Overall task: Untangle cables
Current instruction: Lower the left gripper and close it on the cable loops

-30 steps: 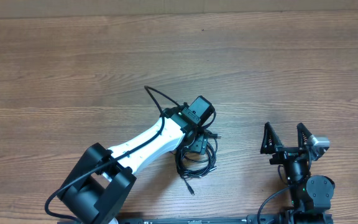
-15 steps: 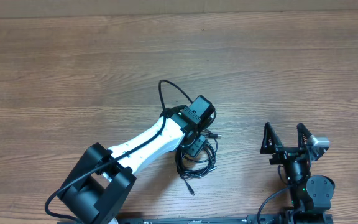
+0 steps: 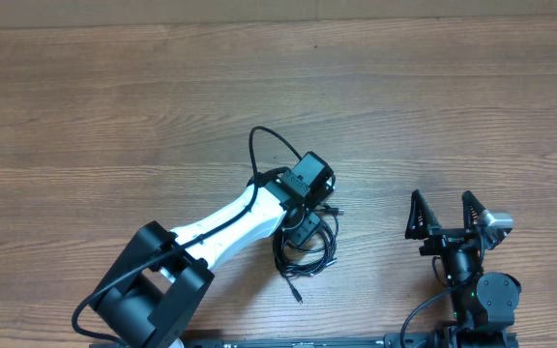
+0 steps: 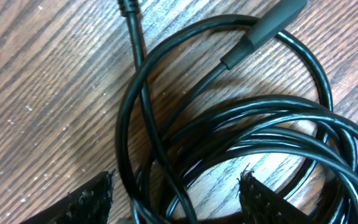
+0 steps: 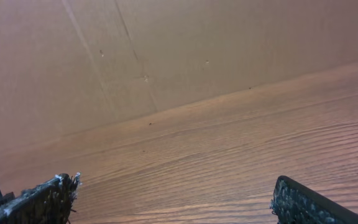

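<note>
The left gripper (image 4: 176,200) hangs low over the wooden table (image 3: 114,116), fingers spread apart. The coiled black cables (image 4: 241,124) lie directly beneath it, their strands running between the fingertips (image 4: 92,199). The right gripper (image 3: 442,208) sits well apart from the coil, also spread and holding nothing.

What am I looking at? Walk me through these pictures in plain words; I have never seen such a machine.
Two robot arms work at a wooden table. One picture looks down from overhead; the other two come from a camera on each wrist. The left gripper, on the white arm, hangs low over a bundle of thin black cables. Its fingers are open with strands between them, and nothing is clamped. The right gripper is open and empty, off to the side, apart from the cables.
</note>
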Controlling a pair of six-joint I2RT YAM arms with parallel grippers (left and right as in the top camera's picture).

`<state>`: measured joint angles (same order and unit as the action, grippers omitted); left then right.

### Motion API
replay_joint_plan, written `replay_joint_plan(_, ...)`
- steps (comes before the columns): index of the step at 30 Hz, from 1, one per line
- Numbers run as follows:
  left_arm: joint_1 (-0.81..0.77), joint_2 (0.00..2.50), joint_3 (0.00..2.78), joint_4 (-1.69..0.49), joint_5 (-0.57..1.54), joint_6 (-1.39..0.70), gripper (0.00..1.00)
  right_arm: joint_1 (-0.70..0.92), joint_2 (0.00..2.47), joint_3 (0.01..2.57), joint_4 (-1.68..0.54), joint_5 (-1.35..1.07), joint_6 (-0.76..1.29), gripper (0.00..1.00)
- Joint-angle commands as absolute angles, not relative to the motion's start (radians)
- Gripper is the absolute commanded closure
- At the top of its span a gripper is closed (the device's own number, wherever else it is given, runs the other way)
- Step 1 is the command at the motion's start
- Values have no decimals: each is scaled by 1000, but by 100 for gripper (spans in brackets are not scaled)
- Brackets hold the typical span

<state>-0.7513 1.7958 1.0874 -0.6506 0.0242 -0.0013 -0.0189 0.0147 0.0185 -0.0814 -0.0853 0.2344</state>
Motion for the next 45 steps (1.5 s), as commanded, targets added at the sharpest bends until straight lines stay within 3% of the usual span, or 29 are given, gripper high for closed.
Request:
replay_joint_plan(1,-753,1806,1072,-628,52,-59,37,-22,3,8,-77,-76,227,0)
replay_joint_plan(7,-753,1806,1071,-610,52,-84,50,-22,3,8,-77,-76,227,0)
replay_joint_plan(10,-753,1806,1068,-611,49,-84,62,-22,3,8,-77,-76,227,0)
replay_joint_plan(15,-753,1806,1068,-612,47,-87,94,-22,3,8,-77,-76,227,0)
replay_joint_plan(16,-752,1806,1068,-612,38,-95,96,-22,3,8,-77,-76,227,0)
replay_joint_plan(19,-751,1806,1068,-612,-40,-187,96,-22,3,8,-77,-76,227,0)
replay_joint_plan(26,-731,1806,1068,-625,-259,-625,96,-22,3,8,-77,-76,227,0)
replay_joint_plan(32,-661,1806,1068,-759,-234,-1159,96,-22,3,8,-77,-76,227,0)
replay_joint_plan(36,-609,1806,1068,-818,-198,-1257,96,-22,3,8,-77,-76,227,0)
replay_joint_plan(40,-583,1806,1069,-812,-127,-1218,84,-22,3,8,-77,-76,227,0)
replay_joint_plan(43,-575,1806,1069,-788,-110,-1055,71,-22,3,8,-77,-76,227,0)
replay_joint_plan(45,-575,1806,1070,-774,-112,-921,50,-22,3,8,-77,-76,227,0)
